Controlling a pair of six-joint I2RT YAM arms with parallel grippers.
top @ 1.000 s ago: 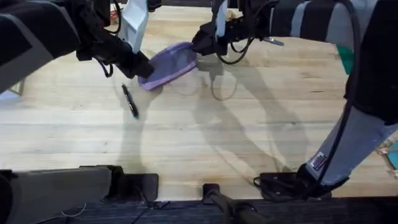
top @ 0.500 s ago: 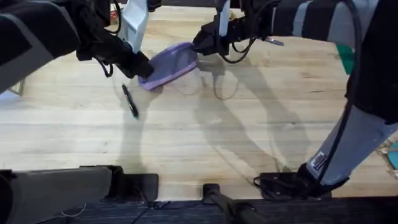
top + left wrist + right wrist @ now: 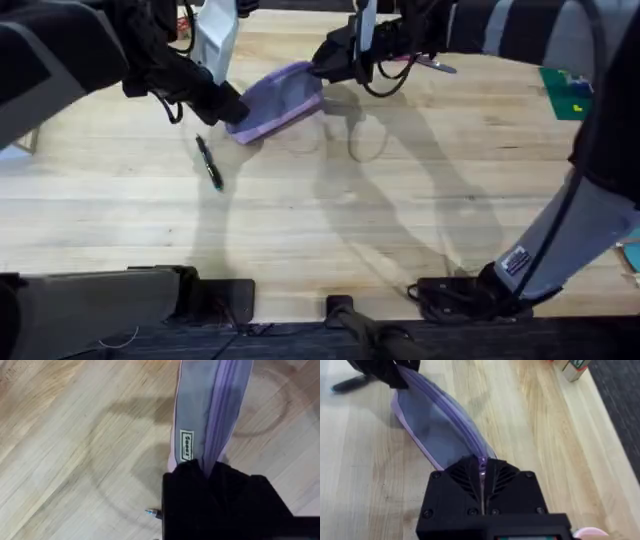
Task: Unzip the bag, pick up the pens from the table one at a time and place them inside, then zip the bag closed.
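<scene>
Lavender bag is held above the bench toward its far side, stretched between my two grippers, both ends raised off the wood. My left gripper is clenched on the near-left end of the bag; in the left wrist view the fabric runs straight into the black fingers, grey panel and label facing up. That grip is an anchor, so the pouch won't slide when the zipper gets pulled. My right gripper is clamped at the opposite end; the right wrist view shows the zipper line running right into the closed fingers, so it looks pinched on the pull or the fabric just by it, can't tell which. Zipper looks mostly shut along its visible length, so I judge the unzip step is under way, not finished. One black pen lies flat on the bench just near-side of the left gripper, apart from the bag, waiting. Risk: if the left grip slips, the whole bag drags instead of opening.
</scene>
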